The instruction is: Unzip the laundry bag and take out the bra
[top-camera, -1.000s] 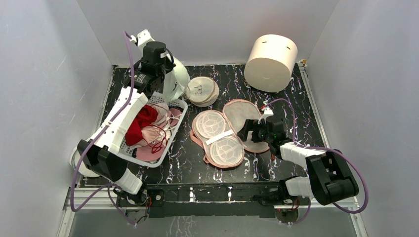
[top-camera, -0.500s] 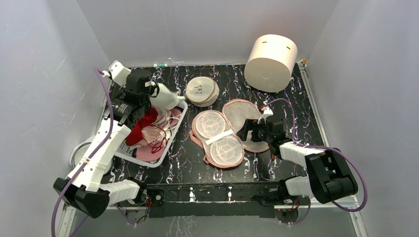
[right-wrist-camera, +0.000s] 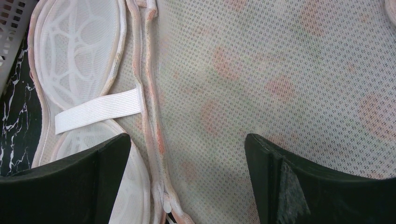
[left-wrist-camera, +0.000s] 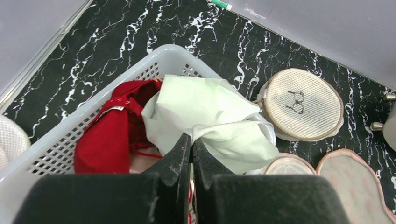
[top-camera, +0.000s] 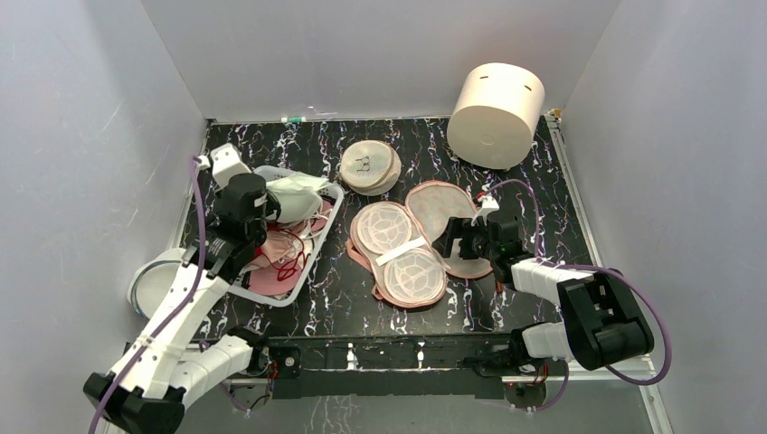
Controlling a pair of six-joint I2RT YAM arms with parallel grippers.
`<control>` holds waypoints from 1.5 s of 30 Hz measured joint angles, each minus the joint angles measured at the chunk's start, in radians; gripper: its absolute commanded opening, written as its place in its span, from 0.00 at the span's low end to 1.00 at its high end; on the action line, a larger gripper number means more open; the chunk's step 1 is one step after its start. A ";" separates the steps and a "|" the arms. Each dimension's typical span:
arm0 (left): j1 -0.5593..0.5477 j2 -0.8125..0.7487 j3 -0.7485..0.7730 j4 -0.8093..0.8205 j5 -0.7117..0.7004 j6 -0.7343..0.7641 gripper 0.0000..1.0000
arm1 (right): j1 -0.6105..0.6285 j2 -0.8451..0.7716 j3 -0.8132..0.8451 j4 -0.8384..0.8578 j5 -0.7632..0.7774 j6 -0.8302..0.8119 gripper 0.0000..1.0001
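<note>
Toward the left edge of the bench, I see the left gripper (top-camera: pixel 271 202) (left-wrist-camera: pixel 190 140) hanging over the white basket (top-camera: pixel 316 249) (left-wrist-camera: pixel 60 144). Its fingers are pressed tight together, and on the wrist camera a fold of the bra (top-camera: pixel 295 192) (left-wrist-camera: pixel 205 112) sits pinched right at their tips. The bra, off-white with a faint mint cast, lies heaped at the basket's far corner. It partly covers a red garment (left-wrist-camera: pixel 105 140) and spills over the rim on the side toward the bench's middle. Pink clothes (top-camera: pixel 271 276) with thin red straps fill the near part of the basket.

At the middle of the bench the laundry bag (top-camera: pixel 398 253) (right-wrist-camera: pixel 261 70) lies unzipped and spread flat. Its left half shows white cup frames and a white elastic strap (right-wrist-camera: pixel 99 109), and its right half is folded out toward the right edge.

The right gripper (top-camera: pixel 450 238) (right-wrist-camera: pixel 187 140) is over that right half with its fingers spread wide. One stands on each side of a stretch of pale mesh lining, and nothing is between them. I cannot tell whether the tips touch the fabric.

A round mesh disc (top-camera: pixel 370 166) (left-wrist-camera: pixel 301 103) lies beyond the bag, near the far edge. A cream cylinder (top-camera: pixel 496 101) stands at the far right corner.
</note>
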 measured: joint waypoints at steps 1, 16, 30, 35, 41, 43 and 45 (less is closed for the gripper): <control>0.000 -0.026 -0.016 -0.002 -0.004 0.007 0.00 | 0.000 0.001 0.002 -0.001 -0.002 0.000 0.92; 0.000 -0.198 -0.147 -0.120 -0.146 0.032 0.00 | 0.000 0.006 0.004 0.002 -0.006 0.000 0.93; 0.000 -0.260 -0.251 -0.179 -0.270 -0.012 0.00 | 0.000 0.006 0.004 0.002 -0.007 0.000 0.94; 0.000 -0.258 -0.269 -0.183 -0.319 -0.016 0.00 | 0.000 0.006 0.004 0.003 -0.008 0.000 0.94; 0.000 -0.257 -0.284 -0.172 -0.362 0.011 0.00 | 0.000 0.006 0.004 0.004 -0.009 0.000 0.94; 0.000 -0.257 -0.284 -0.171 -0.386 0.012 0.00 | 0.000 0.007 0.004 0.005 -0.009 0.000 0.94; 0.000 -0.257 -0.284 -0.168 -0.404 0.018 0.00 | 0.000 0.007 0.004 0.005 -0.010 0.000 0.94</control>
